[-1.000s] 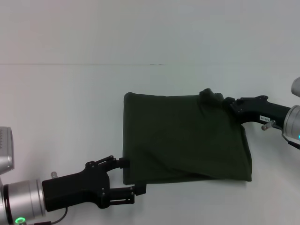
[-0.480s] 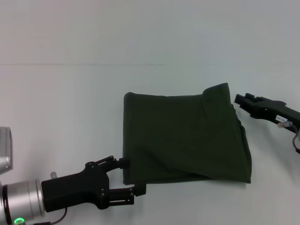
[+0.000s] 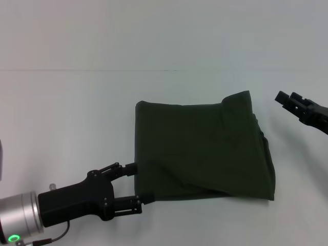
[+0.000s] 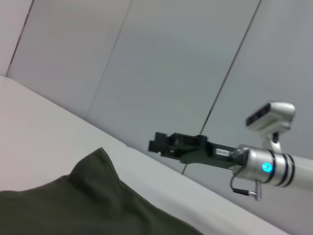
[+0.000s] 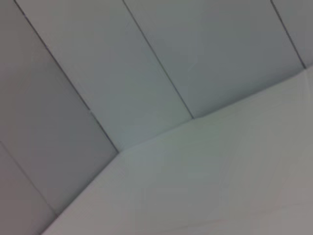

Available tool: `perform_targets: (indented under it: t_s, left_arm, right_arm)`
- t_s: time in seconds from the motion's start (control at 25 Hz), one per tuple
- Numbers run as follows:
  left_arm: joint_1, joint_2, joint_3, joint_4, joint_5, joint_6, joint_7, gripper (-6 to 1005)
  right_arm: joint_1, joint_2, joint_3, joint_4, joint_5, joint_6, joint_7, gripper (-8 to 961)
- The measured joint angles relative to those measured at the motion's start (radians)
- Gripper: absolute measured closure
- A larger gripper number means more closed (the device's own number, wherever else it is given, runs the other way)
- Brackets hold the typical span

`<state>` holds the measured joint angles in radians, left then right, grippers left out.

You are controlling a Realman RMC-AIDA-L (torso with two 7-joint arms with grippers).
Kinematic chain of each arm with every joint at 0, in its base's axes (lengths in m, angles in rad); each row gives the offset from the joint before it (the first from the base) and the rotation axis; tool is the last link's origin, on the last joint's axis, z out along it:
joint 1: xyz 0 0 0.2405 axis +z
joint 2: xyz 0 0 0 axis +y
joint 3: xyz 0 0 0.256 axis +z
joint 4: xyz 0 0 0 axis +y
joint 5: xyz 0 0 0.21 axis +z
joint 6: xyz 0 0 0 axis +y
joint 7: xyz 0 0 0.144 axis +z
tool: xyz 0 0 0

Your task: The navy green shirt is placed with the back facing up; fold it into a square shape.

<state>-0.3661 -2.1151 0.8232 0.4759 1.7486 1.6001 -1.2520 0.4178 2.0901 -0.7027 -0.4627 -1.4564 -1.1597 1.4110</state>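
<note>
The navy green shirt (image 3: pixel 205 151) lies folded into a rough square in the middle of the white table, plain side up; its far right corner peaks up a little, and it also fills the low part of the left wrist view (image 4: pixel 93 198). My left gripper (image 3: pixel 139 182) is open at the shirt's near left corner, one finger at the left edge and the other at the near edge. Off the shirt's far right side, my right gripper (image 3: pixel 288 98) hangs open and empty, apart from the cloth; it shows too as the right gripper (image 4: pixel 159 143) in the left wrist view.
The white table (image 3: pixel 66 118) runs wide on all sides of the shirt. A grey panelled wall (image 5: pixel 146 58) stands behind it. The right wrist view holds only wall and table surface.
The right gripper let go of the shirt's far right corner and drew away to the right and upward. The left arm slid back slightly to the left, still open.
</note>
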Motion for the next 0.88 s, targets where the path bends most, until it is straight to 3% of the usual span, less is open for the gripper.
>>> perform_targets:
  t_s: [0.16,0.28,0.36,0.6,0.88]
  left_arm:
    - [0.000,0.009,-0.019,0.006,0.005,0.014,-0.097,51]
    - [-0.004,0.025,-0.007,0.011,0.010,0.024,-0.150,51]
    - [-0.008,0.050,0.014,0.037,0.047,0.079,-0.161,51]
    - [-0.002,0.050,0.011,0.105,0.142,0.107,-0.145,51]
    - [0.011,0.026,-0.002,0.115,0.153,0.088,-0.070,51]
  right_arm:
    - [-0.022,-0.003,-0.002,-0.009,-0.030,-0.160,-0.121,364]
    - [-0.031,-0.005,-0.012,-0.032,-0.147,-0.291,-0.223,355]
    - [-0.031,-0.005,-0.012,-0.039,-0.225,-0.357,-0.285,349]
    - [-0.059,0.000,-0.010,-0.031,-0.340,-0.481,-0.436,331]
    - [-0.135,0.002,0.030,-0.023,-0.337,-0.465,-0.513,221]
